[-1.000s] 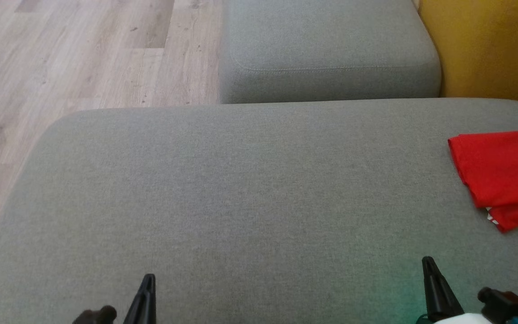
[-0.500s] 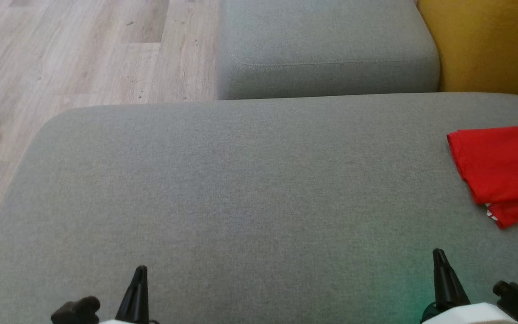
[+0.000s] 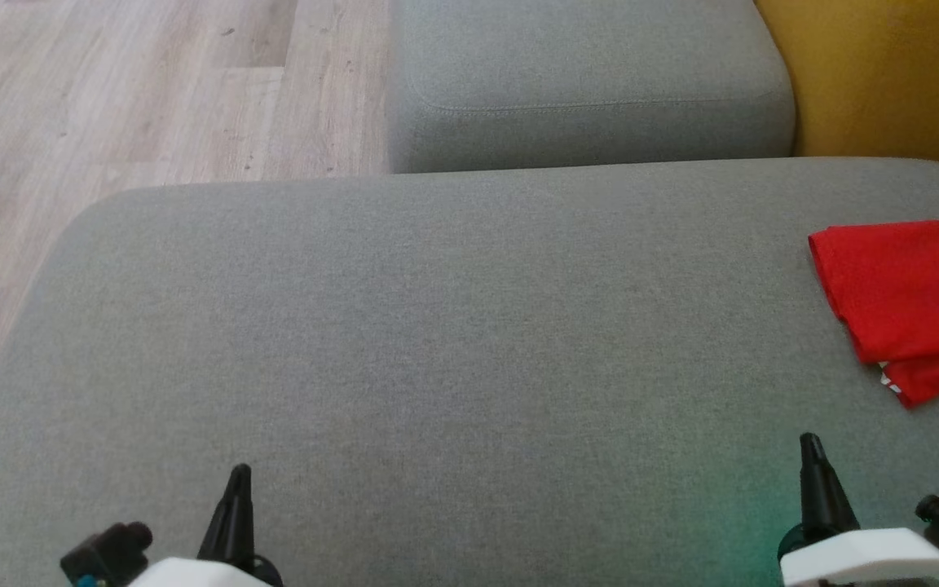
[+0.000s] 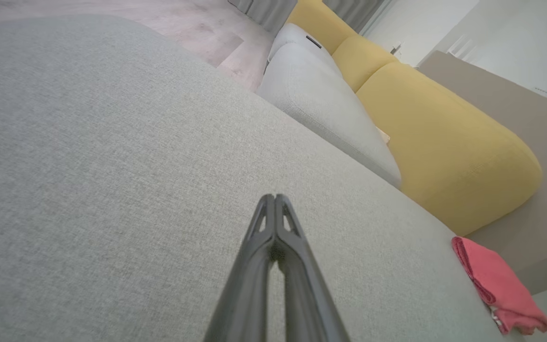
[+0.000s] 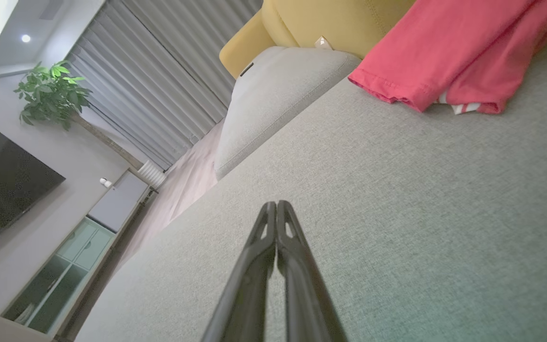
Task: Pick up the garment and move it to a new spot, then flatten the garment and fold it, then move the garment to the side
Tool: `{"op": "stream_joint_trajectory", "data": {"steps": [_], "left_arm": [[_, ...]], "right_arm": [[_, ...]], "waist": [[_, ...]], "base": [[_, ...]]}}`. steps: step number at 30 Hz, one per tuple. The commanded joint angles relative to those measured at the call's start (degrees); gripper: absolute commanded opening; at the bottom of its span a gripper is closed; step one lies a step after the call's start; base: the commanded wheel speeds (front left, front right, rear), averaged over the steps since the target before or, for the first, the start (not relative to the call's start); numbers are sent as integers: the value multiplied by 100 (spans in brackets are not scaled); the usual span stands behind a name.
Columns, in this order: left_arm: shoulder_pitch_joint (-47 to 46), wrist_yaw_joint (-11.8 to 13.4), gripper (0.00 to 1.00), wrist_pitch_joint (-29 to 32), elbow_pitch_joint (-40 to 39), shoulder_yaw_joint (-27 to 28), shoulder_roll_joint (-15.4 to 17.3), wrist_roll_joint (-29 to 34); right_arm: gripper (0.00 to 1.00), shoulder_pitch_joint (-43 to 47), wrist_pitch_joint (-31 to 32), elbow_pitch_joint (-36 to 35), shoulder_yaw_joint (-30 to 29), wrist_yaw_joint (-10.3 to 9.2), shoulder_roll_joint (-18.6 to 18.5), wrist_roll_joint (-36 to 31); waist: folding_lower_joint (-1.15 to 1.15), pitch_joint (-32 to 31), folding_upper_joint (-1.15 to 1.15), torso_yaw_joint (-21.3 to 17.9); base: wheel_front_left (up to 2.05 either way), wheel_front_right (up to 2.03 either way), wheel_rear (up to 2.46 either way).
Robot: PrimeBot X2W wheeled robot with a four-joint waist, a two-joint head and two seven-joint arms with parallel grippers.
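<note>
The garment (image 3: 910,302) is red and lies folded at the right edge of the grey sofa seat (image 3: 437,342), running out of the head view on the right. It shows small and pink-red in the left wrist view (image 4: 496,285), and near the top right of the right wrist view (image 5: 449,52). My left gripper (image 3: 238,477) is low at the front left, shut and holding nothing, its tips pressed together (image 4: 273,197). My right gripper (image 3: 810,447) is at the front right, below the garment and apart from it, also shut and holding nothing (image 5: 276,204).
A second grey cushion (image 3: 584,81) stands behind the seat, with a yellow sofa part (image 3: 885,73) to its right. Wood floor (image 3: 111,106) lies to the left. The right wrist view shows a television (image 5: 3,185), a plant (image 5: 52,92) and curtains (image 5: 169,80).
The head camera has tilted, so the whole scene has shifted up the picture. Both grippers have risen further into view and spread a little outward, still shut. The garment has not moved.
</note>
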Motion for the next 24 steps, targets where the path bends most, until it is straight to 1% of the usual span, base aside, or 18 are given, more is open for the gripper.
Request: {"op": "stream_joint_trajectory", "data": {"steps": [1,24], "left_arm": [[-343,-54,0,20,-166,127,88,-172],[-769,-265,0,394,22,450,107,-1863]], "right_arm": [[0,-327,21,-201,-1,14,-8,158],[0,-640,412,-214,-236,22,18,1647]], "waist": [[0,8,0,-4],[0,155,0,-77]], "base": [[0,0,0],[0,0,0]]}}
